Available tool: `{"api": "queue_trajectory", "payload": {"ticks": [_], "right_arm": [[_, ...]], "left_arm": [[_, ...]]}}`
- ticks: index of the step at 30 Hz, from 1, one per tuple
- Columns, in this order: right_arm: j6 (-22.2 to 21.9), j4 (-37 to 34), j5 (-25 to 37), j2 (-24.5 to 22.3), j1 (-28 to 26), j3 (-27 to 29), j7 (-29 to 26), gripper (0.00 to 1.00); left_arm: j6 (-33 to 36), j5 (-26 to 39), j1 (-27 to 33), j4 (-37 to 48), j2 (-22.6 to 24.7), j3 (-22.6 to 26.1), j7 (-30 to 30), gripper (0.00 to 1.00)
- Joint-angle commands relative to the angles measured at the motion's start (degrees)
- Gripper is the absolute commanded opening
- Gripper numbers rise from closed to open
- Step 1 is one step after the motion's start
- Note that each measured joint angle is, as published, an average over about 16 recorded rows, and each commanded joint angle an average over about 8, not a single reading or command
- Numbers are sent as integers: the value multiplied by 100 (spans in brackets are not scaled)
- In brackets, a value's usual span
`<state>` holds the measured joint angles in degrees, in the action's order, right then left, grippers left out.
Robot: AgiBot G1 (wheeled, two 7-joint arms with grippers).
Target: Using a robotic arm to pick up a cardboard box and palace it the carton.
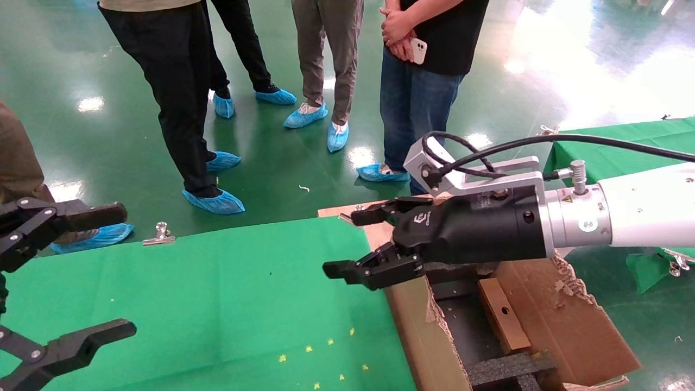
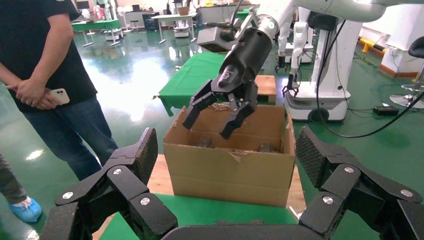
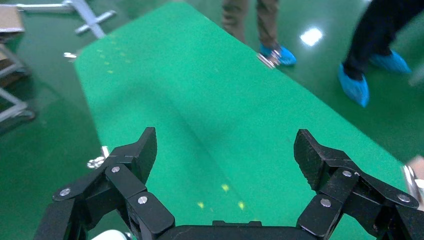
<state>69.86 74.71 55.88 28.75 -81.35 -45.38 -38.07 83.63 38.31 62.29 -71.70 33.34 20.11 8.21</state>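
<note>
The robotic arm's right gripper (image 1: 345, 243) hangs open and empty over the near-left wall of the carton (image 1: 423, 336), its fingertips reaching over the green table (image 1: 217, 293). In the left wrist view the right gripper (image 2: 207, 128) hovers open above the carton (image 2: 230, 170). The right wrist view shows its open jaws (image 3: 225, 145) over bare green cloth (image 3: 200, 100). The cardboard box (image 1: 502, 315), a flat brown piece with a round hole, lies inside the carton against black foam (image 1: 505, 369). My left gripper (image 1: 122, 270) is open and empty at the table's left edge, facing the carton.
Several people in blue shoe covers stand on the green floor beyond the table. A metal clip (image 1: 159, 233) sits on the table's far edge. Another green-covered table (image 1: 624, 146) is at the right. The carton rests on a wooden board (image 2: 160, 175).
</note>
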Motion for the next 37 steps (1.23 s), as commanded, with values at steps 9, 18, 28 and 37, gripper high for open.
{"api": "queue_trajectory", "payload": {"ticks": [9, 18, 28, 37], "right_arm": [[601, -43, -532, 238, 751, 1114, 1036, 100], [1141, -82, -1010, 452, 1426, 2116, 1969, 100], [1631, -116, -1446, 646, 2041, 3030, 2787, 100], [1664, -121, -1487, 662, 2080, 3080, 2804, 100]], "left_arm": [[0, 0, 0, 0, 0, 0, 0, 100], [0, 0, 0, 0, 0, 1, 0, 100], [-2, -2, -1, 1, -1, 0, -1, 100], [-2, -3, -1, 2, -1, 0, -1, 100]]}}
